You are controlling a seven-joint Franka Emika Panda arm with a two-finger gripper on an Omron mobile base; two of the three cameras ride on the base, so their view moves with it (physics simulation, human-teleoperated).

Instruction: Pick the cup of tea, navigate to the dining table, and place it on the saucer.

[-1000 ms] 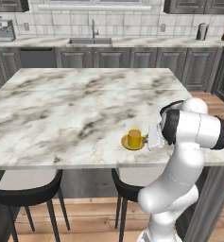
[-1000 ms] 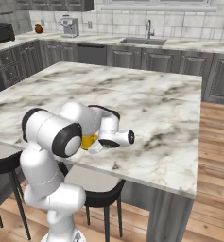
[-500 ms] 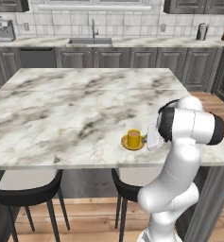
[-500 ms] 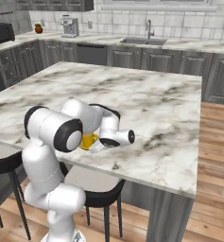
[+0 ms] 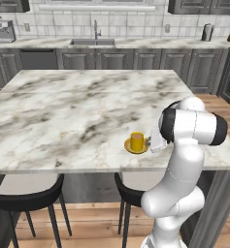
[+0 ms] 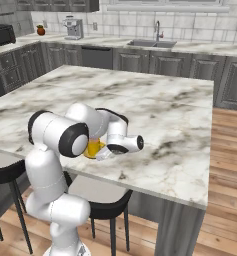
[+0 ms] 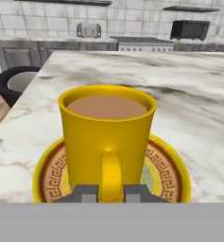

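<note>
On the dining table (image 5: pixel 77 116), near its front edge, the cup of tea (image 5: pixel 137 141) is seen standing upright on the saucer (image 5: pixel 136 147), with the gripper (image 5: pixel 153 144) drawn up just to its right at the handle side. The cup appears centred on the yellow dish, the brown tea level and unspilled — a placement that can be judged complete or very nearly so. In the hand view the cup of tea (image 7: pixel 107 137) is framed head-on, its handle (image 7: pixel 111 176) pointed straight back toward the camera and set between the two grey fingertips (image 7: pixel 84 194), which explains the side-on approach: the mug was evidently meant to be carried by that handle so that the rim stayed level. The fingertips are seen flanking the handle closely, the jaws only narrowly parted; whether the handle is gripped or has just been let go cannot be told from these pictures. The saucer (image 7: pixel 168 175) is shown with its patterned ring exposed evenly around the cup's base. From the right base view the arm is bent low over the table edge, and the cup of tea (image 6: pixel 94 148) is largely hidden behind it — only a patch of yellow is left showing.
</note>
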